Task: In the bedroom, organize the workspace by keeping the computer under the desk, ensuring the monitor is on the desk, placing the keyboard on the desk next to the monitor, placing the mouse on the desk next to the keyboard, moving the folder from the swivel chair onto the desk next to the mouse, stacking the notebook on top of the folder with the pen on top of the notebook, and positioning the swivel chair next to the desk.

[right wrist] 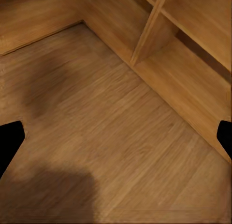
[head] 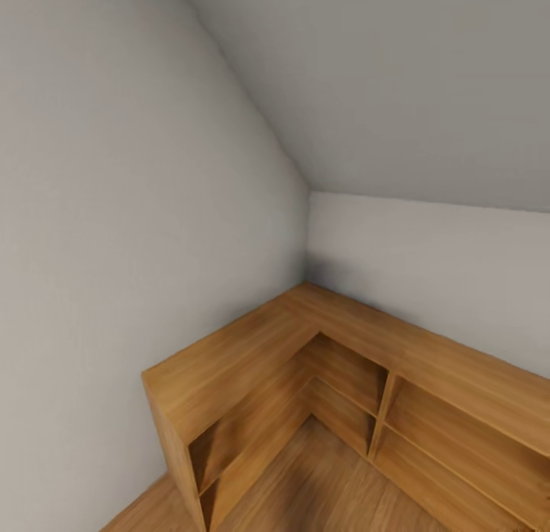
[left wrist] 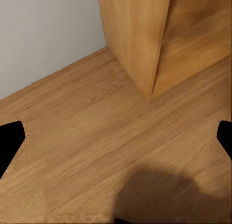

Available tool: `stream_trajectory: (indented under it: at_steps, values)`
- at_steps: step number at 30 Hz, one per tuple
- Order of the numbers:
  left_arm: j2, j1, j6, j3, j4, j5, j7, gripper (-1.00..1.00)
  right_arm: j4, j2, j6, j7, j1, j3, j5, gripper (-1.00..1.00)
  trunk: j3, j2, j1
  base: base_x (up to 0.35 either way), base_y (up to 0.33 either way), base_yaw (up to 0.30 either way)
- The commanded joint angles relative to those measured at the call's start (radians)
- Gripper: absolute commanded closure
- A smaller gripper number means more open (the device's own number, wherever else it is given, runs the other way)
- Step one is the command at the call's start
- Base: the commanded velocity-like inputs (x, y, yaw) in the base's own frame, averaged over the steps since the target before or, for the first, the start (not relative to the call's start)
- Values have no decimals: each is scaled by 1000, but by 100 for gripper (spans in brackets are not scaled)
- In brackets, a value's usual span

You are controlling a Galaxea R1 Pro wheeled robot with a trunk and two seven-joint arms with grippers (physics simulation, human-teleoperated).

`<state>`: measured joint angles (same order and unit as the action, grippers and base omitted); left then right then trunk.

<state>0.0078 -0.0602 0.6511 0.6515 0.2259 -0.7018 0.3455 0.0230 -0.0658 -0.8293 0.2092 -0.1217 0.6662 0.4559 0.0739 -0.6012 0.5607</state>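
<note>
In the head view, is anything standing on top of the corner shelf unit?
No, the top of the L-shaped wooden shelf unit in the wall corner is bare.

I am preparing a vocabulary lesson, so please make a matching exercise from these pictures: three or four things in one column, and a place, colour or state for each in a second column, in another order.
Things:
1. shelf unit
2. walls
3. floor
4. left claw

Descriptions:
A. pale grey, meeting in a corner
B. open, with nothing between its dark fingertips
C. wooden planks, crossed by a dark shadow
D. L-shaped, light wood, standing in the corner with open compartments

Right pairs: 1-D, 2-A, 3-C, 4-B
</note>
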Motion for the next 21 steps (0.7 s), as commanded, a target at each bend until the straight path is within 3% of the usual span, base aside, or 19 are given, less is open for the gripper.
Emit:
stream_trajectory:
  at_steps: [1, 3, 5, 6, 8, 9, 13, 21]
  values:
    - [3, 2, 5, 10, -100, 0, -25, -100, 3, 22, -6, 3, 25, 6, 5, -100, 1, -2, 0, 0, 0, -222]
    - [24, 38, 9, 9, -170, -3, -112, -100, 3, 44, -8, 1, 47, 7, 6, -100, -1, -2, 0, 0, 0, -213]
    - [45, 62, 27, 7, -187, -13, -167, -100, 3, 54, -9, 4, 53, 6, 6, -100, -3, -2, 0, 0, 0, -207]
    - [60, 78, 98, 4, -195, -52, -207, -100, 3, 59, -11, 5, 57, 5, 7, -100, -4, -2, 0, 0, 0, -203]
    - [65, 94, 195, 3, -200, -106, -232, -100, 3, 61, -13, 5, 60, 4, 9, -100, -6, -2, 0, 0, 0, -203]
    - [67, 108, 247, 2, -201, -131, -241, -100, 3, 62, -14, 6, 61, 4, 11, -100, -7, -2, 0, 0, 0, -202]
    - [70, 142, 324, 1, -204, -166, -255, -100, 3, 63, -15, 7, 63, 4, 18, -100, -12, -2, 0, 0, 0, -201]
    - [66, 155, 356, 3, -203, -177, -262, -100, 3, 62, -15, 7, 63, 3, 23, -100, -16, -2, 0, 0, 0, -229]
